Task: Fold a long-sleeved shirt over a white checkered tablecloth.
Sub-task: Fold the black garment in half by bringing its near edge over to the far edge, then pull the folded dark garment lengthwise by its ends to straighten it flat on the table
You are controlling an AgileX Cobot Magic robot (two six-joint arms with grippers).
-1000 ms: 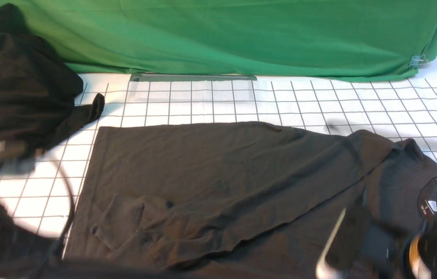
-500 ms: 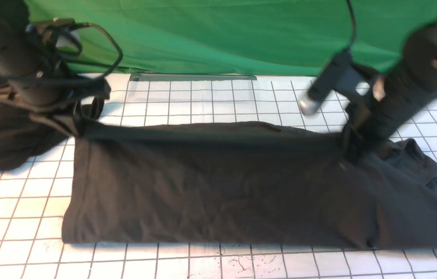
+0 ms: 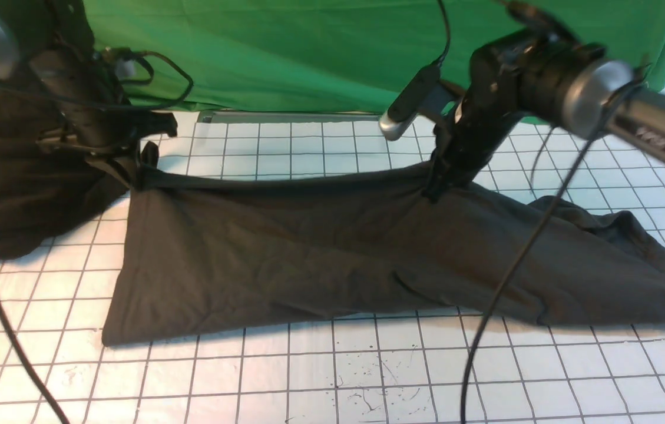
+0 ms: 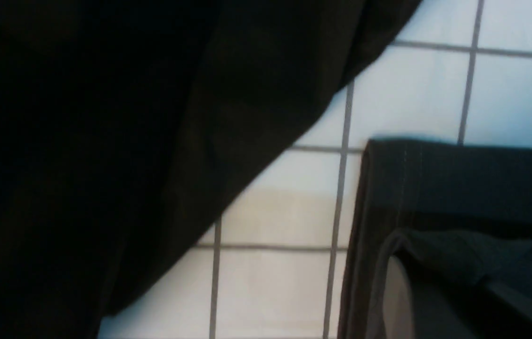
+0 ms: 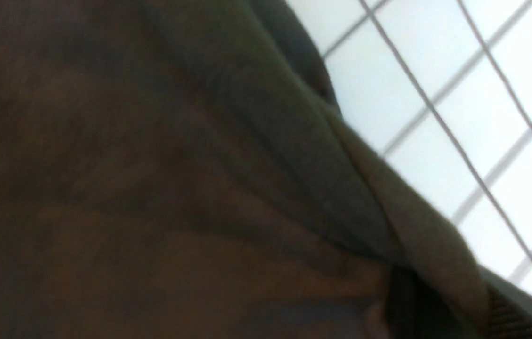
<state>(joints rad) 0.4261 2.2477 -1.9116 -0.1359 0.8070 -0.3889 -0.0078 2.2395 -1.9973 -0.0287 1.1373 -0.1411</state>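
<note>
The long-sleeved shirt (image 3: 332, 259), dark brownish-black, lies folded in a long band across the white checkered tablecloth (image 3: 367, 377). My left gripper (image 3: 132, 176) is shut on the shirt's far left corner. My right gripper (image 3: 433, 189) pinches the far edge right of the middle, and the cloth tents up to it. The edge between both grippers is stretched straight. The collar end (image 3: 632, 247) lies bunched at the right. In the left wrist view the stitched hem (image 4: 435, 179) wraps a pale finger (image 4: 397, 301). In the right wrist view the shirt (image 5: 152, 165) drapes over a ridged pad (image 5: 506, 320).
A shapeless black heap of cloth (image 3: 20, 176) lies at the far left, right beside my left gripper. A green cloth (image 3: 338, 53) hangs along the back. The right arm's cable (image 3: 509, 277) dangles across the shirt to the front of the table.
Both grippers carried the shirt's near edge to the far side, folding it in half. Since then the right gripper has slid left along the far edge, dragging and bunching the collar end.
</note>
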